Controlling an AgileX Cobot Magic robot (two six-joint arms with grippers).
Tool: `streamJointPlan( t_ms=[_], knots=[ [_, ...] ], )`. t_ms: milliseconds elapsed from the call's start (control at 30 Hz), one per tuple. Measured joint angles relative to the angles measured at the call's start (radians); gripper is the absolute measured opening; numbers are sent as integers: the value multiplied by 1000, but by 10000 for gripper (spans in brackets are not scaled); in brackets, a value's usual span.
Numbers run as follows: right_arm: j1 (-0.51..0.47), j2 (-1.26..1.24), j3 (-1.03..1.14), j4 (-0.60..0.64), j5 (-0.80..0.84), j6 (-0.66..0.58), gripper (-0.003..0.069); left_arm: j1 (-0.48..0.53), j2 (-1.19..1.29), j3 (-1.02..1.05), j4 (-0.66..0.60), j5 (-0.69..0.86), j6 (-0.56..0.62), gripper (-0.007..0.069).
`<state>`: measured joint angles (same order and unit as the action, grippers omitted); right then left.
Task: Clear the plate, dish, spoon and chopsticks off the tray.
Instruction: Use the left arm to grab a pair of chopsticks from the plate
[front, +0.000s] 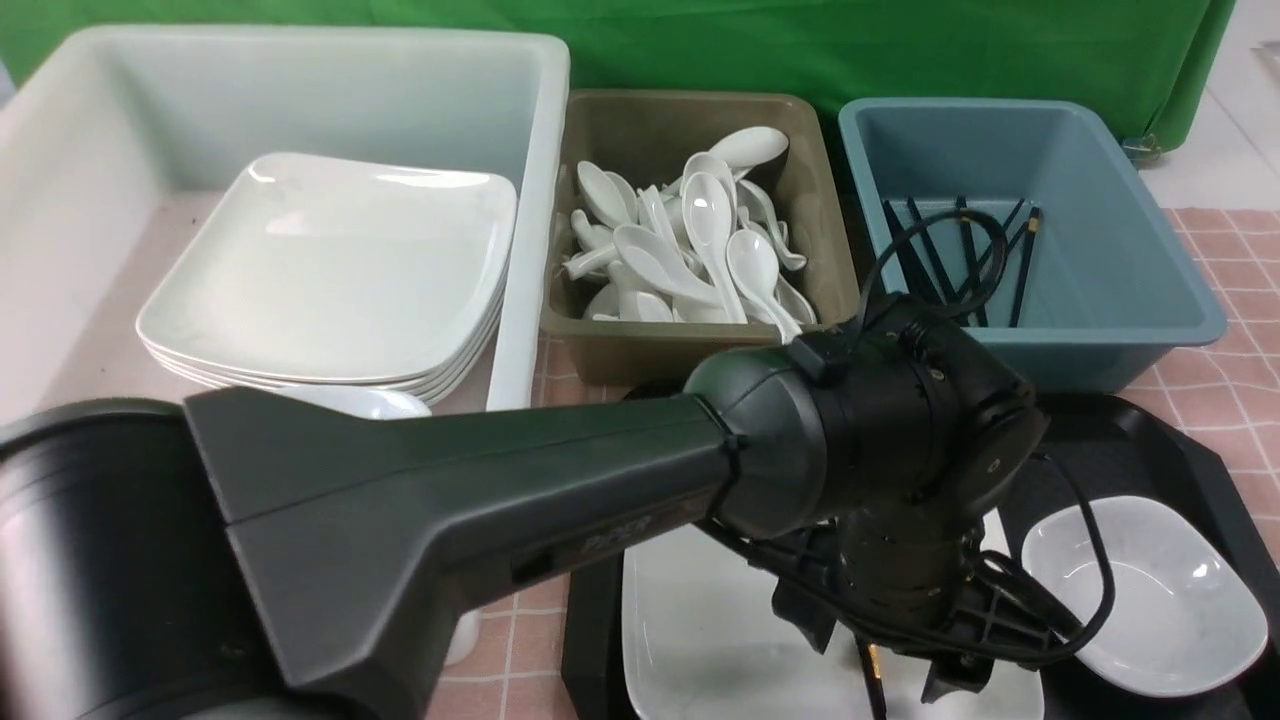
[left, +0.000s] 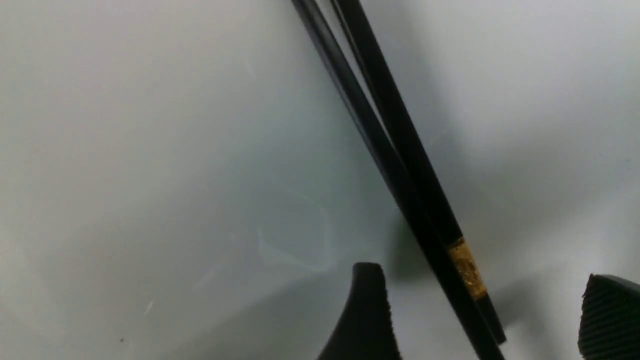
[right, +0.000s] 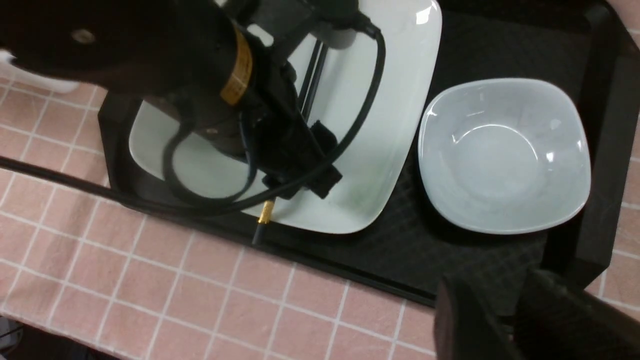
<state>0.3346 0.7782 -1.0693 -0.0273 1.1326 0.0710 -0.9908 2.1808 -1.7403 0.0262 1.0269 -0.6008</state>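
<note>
Front view: left gripper (front: 885, 670) hangs over chopsticks (front: 872, 662) on the plate (front: 700, 620). Left wrist view: jaws spread astride them; closing off-centre could scatter the pair. Right wrist view: right gripper (right: 510, 320), narrowly parted, empty, near the dish (right: 505, 155).

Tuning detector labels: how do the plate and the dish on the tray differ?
The plate is larger and flat; the dish is smaller, deeper, bowl-like. The plate has the chopsticks lying on it; the dish is empty. Both are glossy white, rounded-square, and sit on the tray.
</note>
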Motion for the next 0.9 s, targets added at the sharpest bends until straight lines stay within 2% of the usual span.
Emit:
streamJointPlan(
  t_ms=[133,267,300,333,367,400,433,500,900],
  knots=[
    [0,0,0,0,0,-1,227,0,25,-2,4,-5,-14,458],
    [0,0,0,0,0,-3,232,0,28,-3,23,-3,-23,309],
    [0,0,0,0,0,-3,232,0,29,-3,23,-3,-23,298],
    [0,0,0,0,0,-4,235,0,30,-3,34,6,-28,208],
    [0,0,0,0,0,-5,235,0,30,-3,39,15,-29,148],
    [0,0,0,0,0,-5,235,0,30,-3,39,16,-29,136],
    [0,0,0,0,0,-5,235,0,30,-5,45,27,-27,65],
    [0,0,0,0,0,-5,237,0,30,-5,45,45,-22,26],
    [0,0,0,0,0,-7,239,1,-73,-5,-2,113,26,23]
  ],
)
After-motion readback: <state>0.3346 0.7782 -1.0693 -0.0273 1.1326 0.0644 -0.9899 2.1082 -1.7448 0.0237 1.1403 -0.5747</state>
